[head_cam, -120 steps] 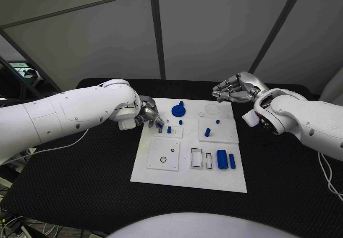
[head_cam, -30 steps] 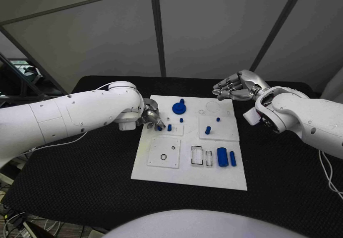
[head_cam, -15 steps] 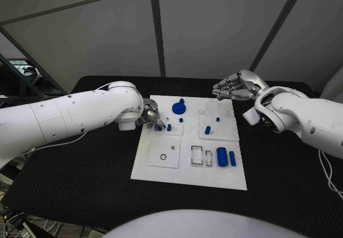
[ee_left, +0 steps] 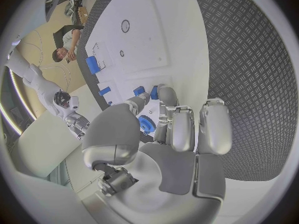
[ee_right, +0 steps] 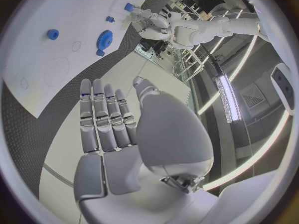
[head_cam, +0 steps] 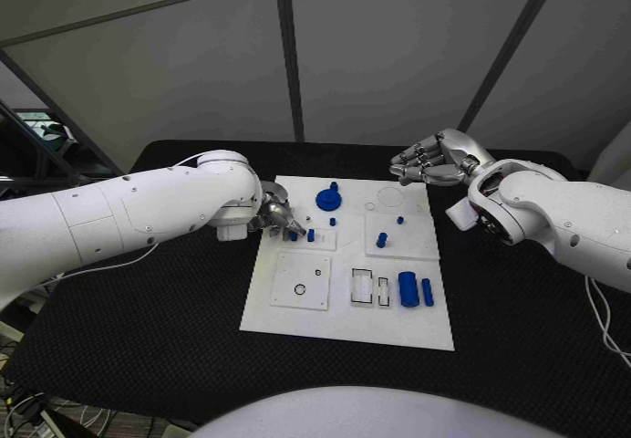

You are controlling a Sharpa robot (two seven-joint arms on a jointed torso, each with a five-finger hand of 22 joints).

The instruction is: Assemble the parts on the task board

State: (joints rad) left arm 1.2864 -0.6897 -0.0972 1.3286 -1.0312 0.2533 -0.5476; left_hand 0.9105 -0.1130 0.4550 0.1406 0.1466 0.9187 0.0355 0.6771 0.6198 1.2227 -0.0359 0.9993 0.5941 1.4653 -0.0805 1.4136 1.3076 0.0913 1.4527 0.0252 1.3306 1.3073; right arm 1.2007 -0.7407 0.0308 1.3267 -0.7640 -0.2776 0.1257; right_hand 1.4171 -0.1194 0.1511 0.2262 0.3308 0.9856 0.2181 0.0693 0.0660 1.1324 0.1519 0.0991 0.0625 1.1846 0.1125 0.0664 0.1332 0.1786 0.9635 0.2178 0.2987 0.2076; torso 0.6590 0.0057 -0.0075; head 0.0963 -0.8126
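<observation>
Nothing moved, left hand (head_cam: 277,215) still pinching blue part (ee_left: 146,124), right hand (head_cam: 428,160) released, black table (head_cam: 145,310).

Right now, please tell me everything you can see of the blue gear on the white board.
The blue gear is a round, toothed wheel that looks like matte plastic, with a short hub rising from its middle. It lies flat on the task board near its far edge, left of the middle. Neither hand touches it: the left hand works at small blue pegs nearer the robot, and the right hand hangs off beyond the board's far right corner. The right wrist view shows its teeth too.
</observation>
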